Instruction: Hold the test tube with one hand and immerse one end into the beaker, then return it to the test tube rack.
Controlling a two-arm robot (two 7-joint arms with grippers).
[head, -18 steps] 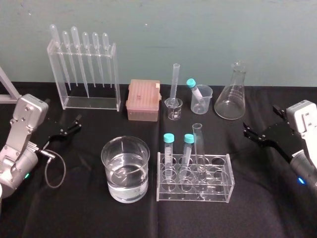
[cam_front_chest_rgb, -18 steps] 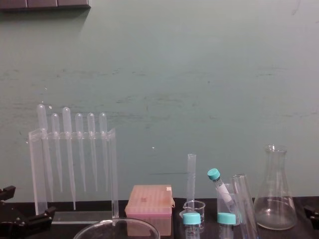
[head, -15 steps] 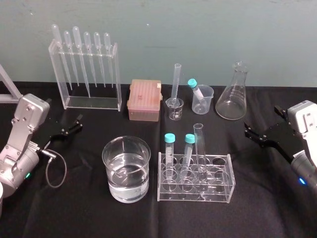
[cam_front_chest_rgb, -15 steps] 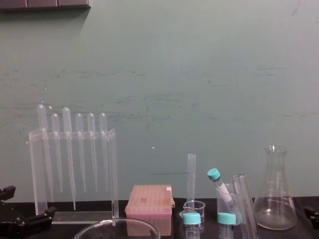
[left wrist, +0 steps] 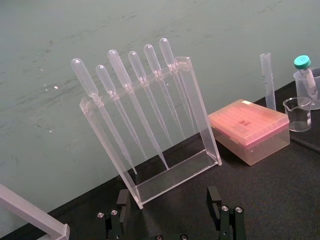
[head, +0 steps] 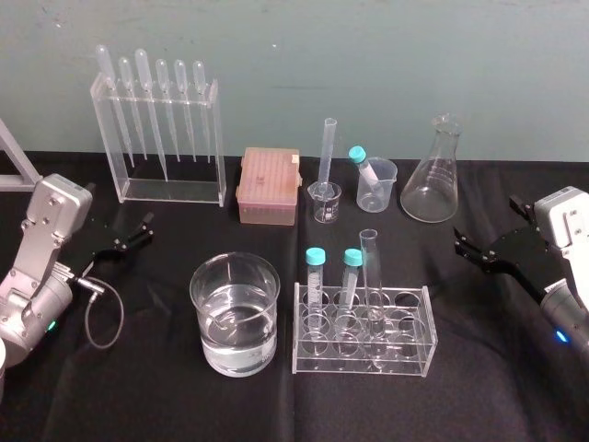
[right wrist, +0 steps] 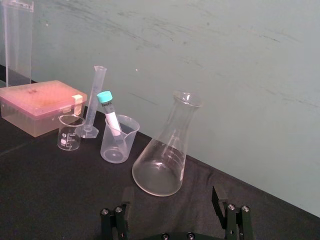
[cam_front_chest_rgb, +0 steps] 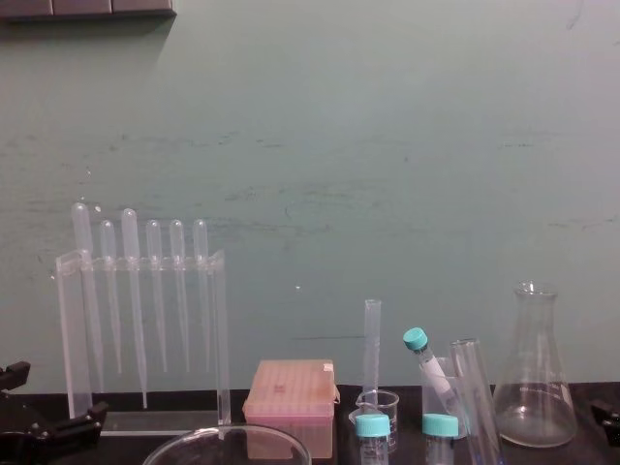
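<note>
Once set against the width of the black table [head: 166,396], comes down to a question of sides. Finds the beaker [head: 234,313], part filled with clear liquid, well inward of the left gripper [head: 143,232] and nearer the robot's body than it. From the right gripper [head: 460,249], farther off, beyond the test tube rack [head: 313,361]. Puts that rack just beside the beaker, between it and the right gripper, inward of that gripper and a little nearer the body.

Holds the test tube [head: 372,276] in a rack hole just on the right-gripper side of the two turquoise-capped tubes [head: 315,267], open rim uppermost. Runs close to upright along its long axis, with a slight lean. Calls, by that, for a level approach with one finger on each side of the glass above the rack's top plate, then a straight lift. Lies plainly nearer the right gripper than the left: most likely a job for the right arm.

Shows both grippers spread wide with nothing between the fingers, near opposite edges of the table, well apart from all the glassware. Leaves, after any lift, a carry across the rack, away from the right gripper's side, to reach the beaker.
</note>
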